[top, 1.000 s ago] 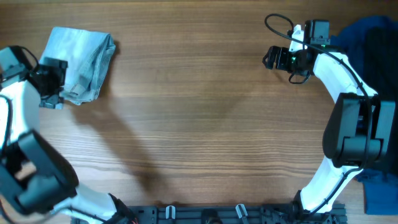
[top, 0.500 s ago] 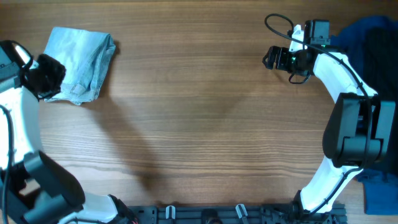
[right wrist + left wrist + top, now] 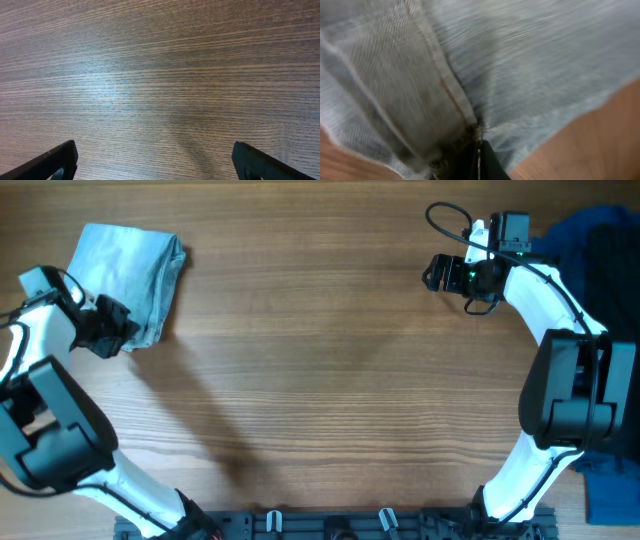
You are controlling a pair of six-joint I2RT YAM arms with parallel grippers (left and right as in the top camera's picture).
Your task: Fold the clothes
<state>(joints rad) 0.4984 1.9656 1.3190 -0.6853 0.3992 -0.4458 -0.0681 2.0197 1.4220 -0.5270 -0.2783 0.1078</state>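
Note:
The clothes [image 3: 130,272], light blue denim shorts, lie folded into a small bundle at the table's far left. My left gripper [image 3: 128,337] sits at the bundle's near edge, shut, its tips pinching the hem. In the left wrist view the denim [image 3: 520,65] with a stitched seam fills the frame and the closed left gripper [image 3: 479,161] touches its edge; a bit of fabric is pinched between the jaws. My right gripper [image 3: 432,273] hovers far right, open. The right wrist view shows the right gripper [image 3: 160,165] with only bare wood between its fingers [image 3: 55,162].
Dark navy-and-black garments [image 3: 600,240] are piled at the table's far right edge, behind the right arm. A blue item [image 3: 610,492] lies at the near right corner. A rail with clips [image 3: 330,522] runs along the front edge.
The left arm has swung from the bundle's left side down to its near edge, and its gripper has gone from open to shut. The right arm has not moved.

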